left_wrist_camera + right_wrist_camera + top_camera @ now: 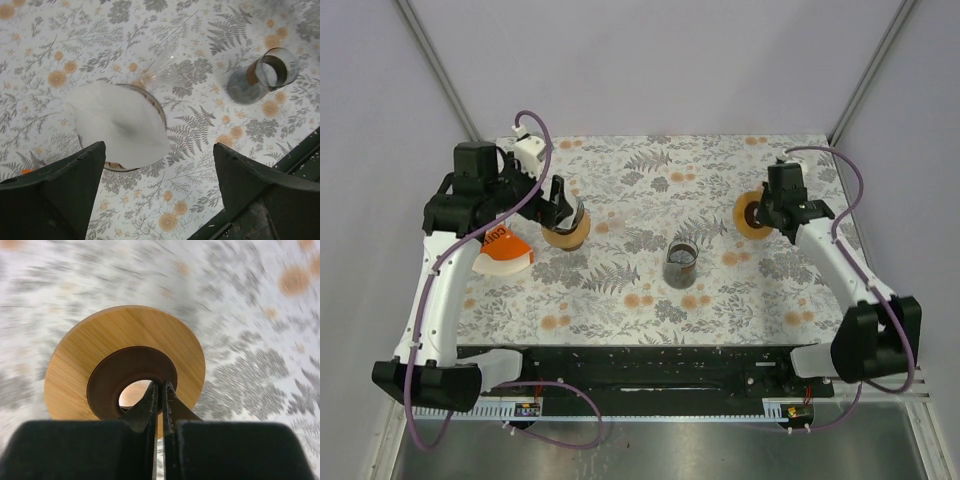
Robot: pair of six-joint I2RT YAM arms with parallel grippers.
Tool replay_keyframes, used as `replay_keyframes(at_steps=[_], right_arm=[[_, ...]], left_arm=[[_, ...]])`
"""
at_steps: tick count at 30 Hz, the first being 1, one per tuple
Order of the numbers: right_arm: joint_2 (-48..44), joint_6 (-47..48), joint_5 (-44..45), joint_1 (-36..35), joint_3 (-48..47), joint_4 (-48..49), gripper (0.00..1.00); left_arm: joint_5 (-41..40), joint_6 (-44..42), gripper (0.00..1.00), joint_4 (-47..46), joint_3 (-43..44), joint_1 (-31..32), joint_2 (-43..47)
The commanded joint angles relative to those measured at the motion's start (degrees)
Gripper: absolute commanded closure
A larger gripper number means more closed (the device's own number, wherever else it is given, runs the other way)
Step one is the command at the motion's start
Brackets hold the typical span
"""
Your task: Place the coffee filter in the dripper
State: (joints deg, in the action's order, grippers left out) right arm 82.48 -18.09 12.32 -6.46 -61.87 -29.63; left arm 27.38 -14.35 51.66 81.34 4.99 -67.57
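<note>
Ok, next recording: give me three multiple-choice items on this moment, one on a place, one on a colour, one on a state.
1. Where is the white filter?
A. in the glass dripper
B. on the floor
C. on a shelf

2. What colour is the wooden ring?
A. blue all over
B. light wood with a dark brown inner collar
C. plain white

3. How do the right fingers stand?
A. spread wide
B. out of every view
C. shut together, tips at the ring's hole

Answers:
1. A, since the left wrist view shows the filter sitting inside the dripper's rim.
2. B, since the right wrist view shows pale wood grain around a dark collar.
3. C, since the right wrist view shows the two fingers pressed side by side at the hole. Whether they pinch the ring cannot be told.
</note>
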Motion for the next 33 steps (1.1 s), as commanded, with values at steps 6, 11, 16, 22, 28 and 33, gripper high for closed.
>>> replay_keyframes(at_steps=[6, 11, 16, 22, 28, 33], right_arm=[[-14.45, 1.57, 3.42, -26.89, -9.06, 14.13, 1.00], [-13.58, -0.81, 0.78, -35.10, -8.36, 21.45, 1.00], [-10.94, -0.19, 1.05, -40.03, -11.26, 22.24, 1.00], [-9.70, 0.16, -0.54, -41.79, -11.96, 22.86, 1.00], [-9.88, 1.03, -4.40, -41.88, -9.77, 26.37, 1.00], [-10.49, 1.47, -5.99, -41.88, -7.92, 29.01, 1.00]], left_arm=[[7.17, 6.50, 0.01, -0.13, 15.24, 15.80, -5.02], [1.02, 16.70, 0.01, -9.98, 14.20, 21.10, -5.99], [0.58, 20.41, 0.01, -11.40, 14.99, 23.48, -9.42], [-1.27, 21.29, 0.12, -12.90, 13.67, 23.66, -10.48], [-1.72, 20.24, 0.53, -12.90, 12.62, 23.75, -10.91], [3.73, 19.98, 0.77, -11.06, 12.18, 23.75, -12.93]])
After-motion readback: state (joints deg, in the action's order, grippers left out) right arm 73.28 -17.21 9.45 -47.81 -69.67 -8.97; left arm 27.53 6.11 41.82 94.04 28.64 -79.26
